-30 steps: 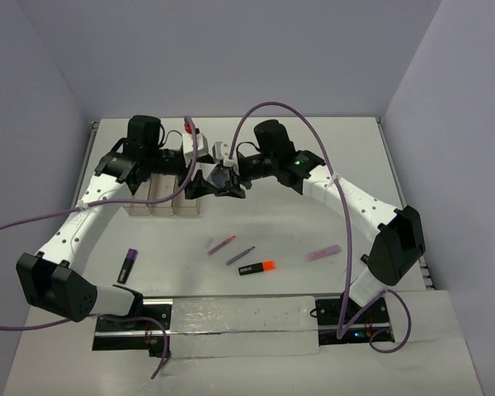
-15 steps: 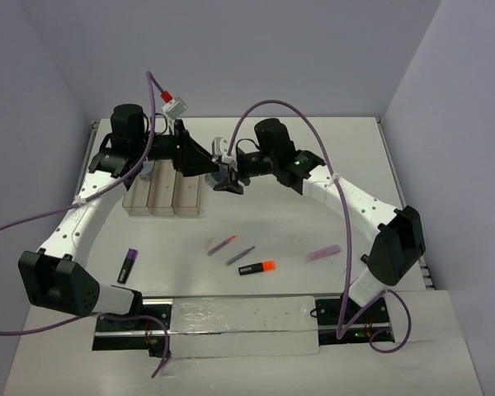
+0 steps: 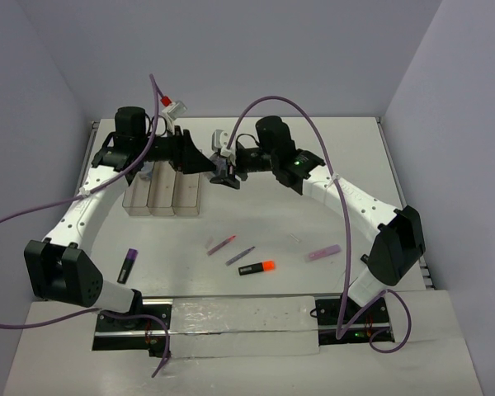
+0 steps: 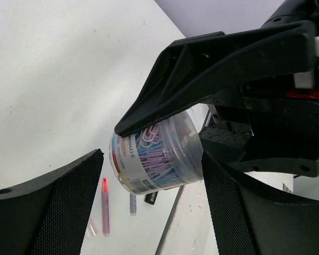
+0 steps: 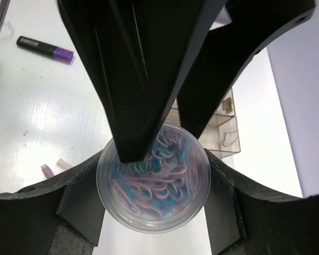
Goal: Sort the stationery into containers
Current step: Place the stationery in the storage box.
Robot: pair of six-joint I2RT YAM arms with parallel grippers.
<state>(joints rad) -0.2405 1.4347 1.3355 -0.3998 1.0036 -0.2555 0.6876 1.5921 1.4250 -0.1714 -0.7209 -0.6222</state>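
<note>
A clear round tub of pastel paper clips [image 5: 153,183] is held off the table [image 3: 330,173] at about 12 o'clock of the work area, clamped on both sides by the pads of the right gripper [image 5: 151,206]. Its mouth is covered by a clear lid and the clips can be seen heaped inside. The left gripper [image 4: 152,162] is set against it from the 9 o'clock side. Its fingers [image 4: 69,207] stand apart, one on either side of the tub with a gap showing at each pad, so nothing is gripped by it. In the right wrist view one left fingertip appears to lie over the tub's mouth (whether the lid is touched cannot be told).

The clear three-compartment tray [image 3: 161,212] stands at 10 o'clock, just beside the meeting grippers. Loose on the table are the purple highlighter [image 3: 128,265] at 8 o'clock, the pink pen [image 3: 221,245], the grey pen [image 3: 240,255] and the orange-black highlighter [image 3: 256,268] toward 6 o'clock, and the pale pink bar [image 3: 323,252] near 4 o'clock – none of them sorted.

The step in hand is judged to be a hand-over, or a shared handling, of the tub. What is called for next is that the left fingers be closed squarely on the tub's wall before the right grip is eased.
</note>
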